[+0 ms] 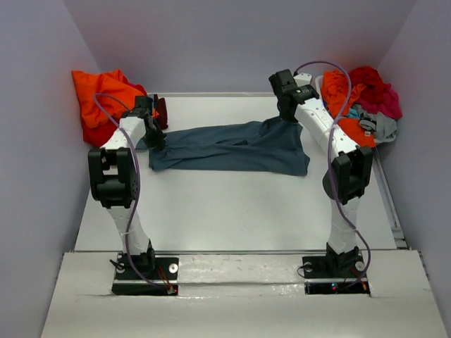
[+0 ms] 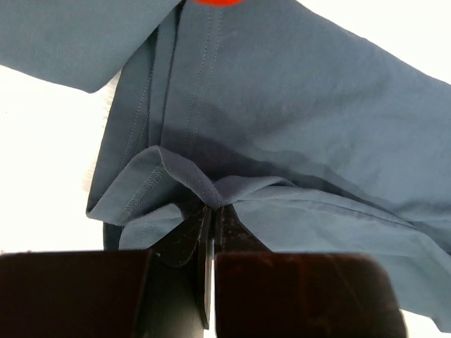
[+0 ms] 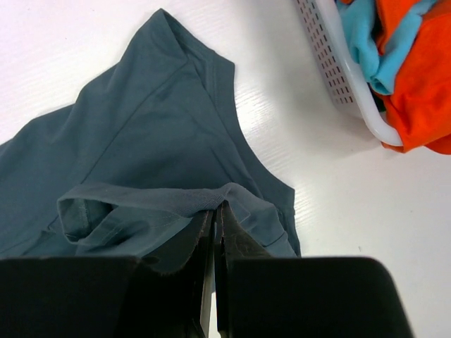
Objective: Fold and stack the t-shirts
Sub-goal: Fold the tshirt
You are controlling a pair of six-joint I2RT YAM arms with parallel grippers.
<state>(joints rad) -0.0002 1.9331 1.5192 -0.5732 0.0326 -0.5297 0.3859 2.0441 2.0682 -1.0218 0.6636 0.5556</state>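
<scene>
A dark slate-blue t-shirt [image 1: 232, 146] lies stretched sideways across the far half of the table. My left gripper [image 1: 156, 138] is shut on the shirt's left end, a pinch of hemmed cloth [image 2: 204, 190] bunched at its tips [image 2: 211, 208]. At the far right corner my right gripper [image 1: 287, 116] is shut on the shirt too, holding a fold of cloth [image 3: 176, 201] at its tips [image 3: 215, 207]. In the right wrist view the slate-blue t-shirt [image 3: 141, 141] spreads flat on the white table beyond the pinch.
An orange t-shirt [image 1: 102, 98] is heaped at the far left corner. A white basket [image 3: 345, 77] at the far right holds a pile [image 1: 363, 98] of orange, red, magenta, teal and grey shirts. Purple walls close in the table on three sides.
</scene>
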